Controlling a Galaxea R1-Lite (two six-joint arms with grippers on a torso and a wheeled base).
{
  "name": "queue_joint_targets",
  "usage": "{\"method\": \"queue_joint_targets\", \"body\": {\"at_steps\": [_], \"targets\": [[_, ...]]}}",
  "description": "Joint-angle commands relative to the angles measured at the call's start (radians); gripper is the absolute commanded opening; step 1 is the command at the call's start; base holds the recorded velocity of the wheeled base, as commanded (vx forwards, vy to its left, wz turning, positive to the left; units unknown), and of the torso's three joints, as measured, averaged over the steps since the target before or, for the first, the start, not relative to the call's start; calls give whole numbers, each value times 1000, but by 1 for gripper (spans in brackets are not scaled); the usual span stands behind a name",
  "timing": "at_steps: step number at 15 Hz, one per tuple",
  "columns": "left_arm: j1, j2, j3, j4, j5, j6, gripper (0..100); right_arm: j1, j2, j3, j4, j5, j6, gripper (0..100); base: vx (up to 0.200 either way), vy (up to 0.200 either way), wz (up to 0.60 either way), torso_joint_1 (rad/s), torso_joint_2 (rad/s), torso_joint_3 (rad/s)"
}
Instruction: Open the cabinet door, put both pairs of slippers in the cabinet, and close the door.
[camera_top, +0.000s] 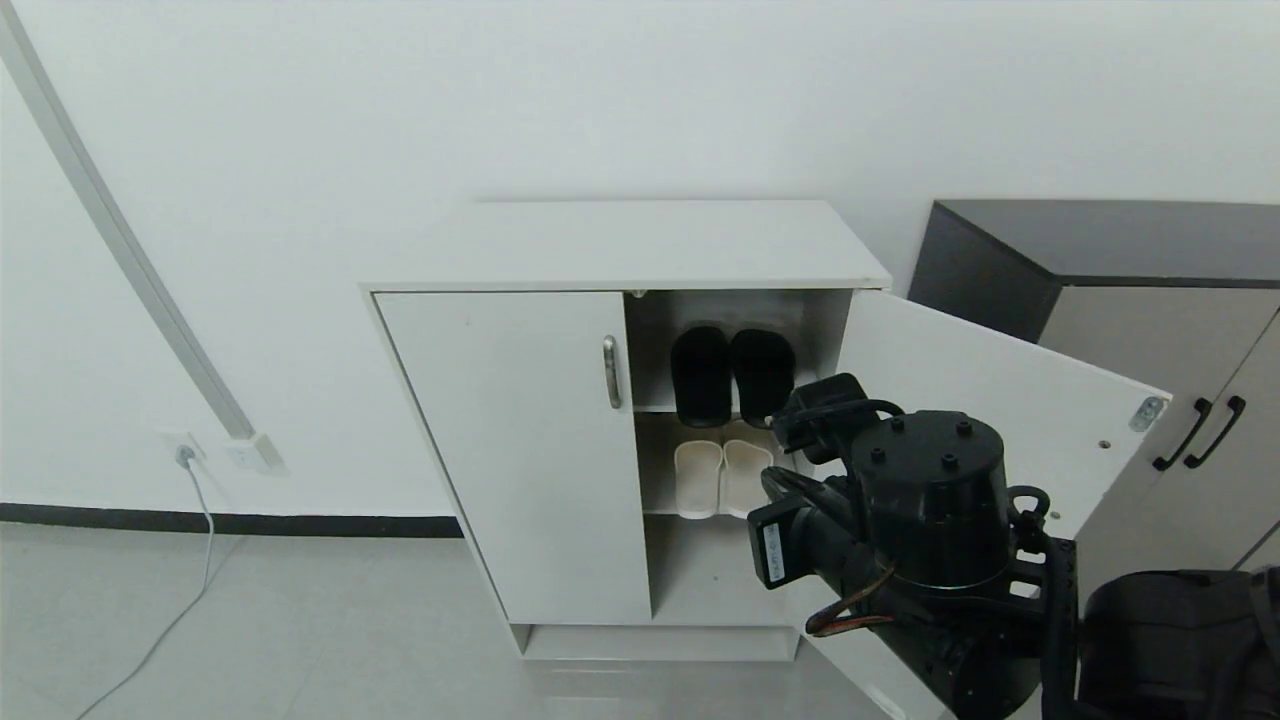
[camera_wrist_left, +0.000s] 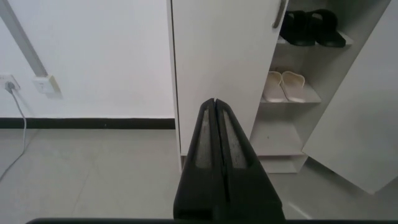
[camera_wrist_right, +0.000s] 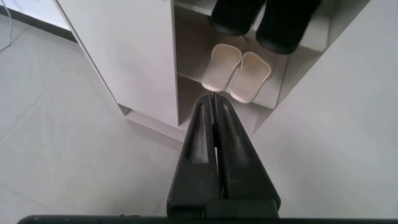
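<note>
White cabinet (camera_top: 640, 250) standing upright, right door (camera_top: 980, 400) swung wide open, left door (camera_top: 510, 450) shut. Inside, on the top shelf (camera_top: 655, 408) — black slippers (camera_top: 732, 375), side by side, propped steeply. Just below, on the middle shelf (camera_top: 660, 512) — cream slippers (camera_top: 720, 478), paired likewise and touching.

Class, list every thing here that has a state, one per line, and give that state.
Right cabinet door: open, swung wide.
Left cabinet door: shut.
Black slippers: inside, on the upper shelf.
White slippers: inside, on the middle shelf.
Left gripper: shut, empty.
Right gripper: shut, empty.
Wall plug: plugged in.
</note>
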Motion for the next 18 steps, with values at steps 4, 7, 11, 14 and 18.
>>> {"method": "queue_joint_targets", "body": {"at_steps": [4, 7, 11, 14, 18], "targets": [[0, 0, 0, 0, 0, -2, 0, -2, 9, 0, -1, 0, 0, 0, 0, 0, 0, 189, -502, -314], [0, 0, 0, 0, 0, 0, 0, -10, 12, 0, -1, 0, 0, 0, 0, 0, 0, 217, -525, -307], [0, 0, 0, 0, 0, 0, 0, -12, 13, 0, -1, 0, 1, 0, 0, 0, 0, 233, -558, -320], [1, 0, 0, 0, 0, 0, 0, -12, 13, 3, -2, 6, 1, 0, 0, 0, 0, 225, -522, -289], [0, 0, 0, 0, 0, 0, 0, -13, 13, 9, -16, 8, -6, 0, 0, 0, 0, 45, -102, -58]]}}
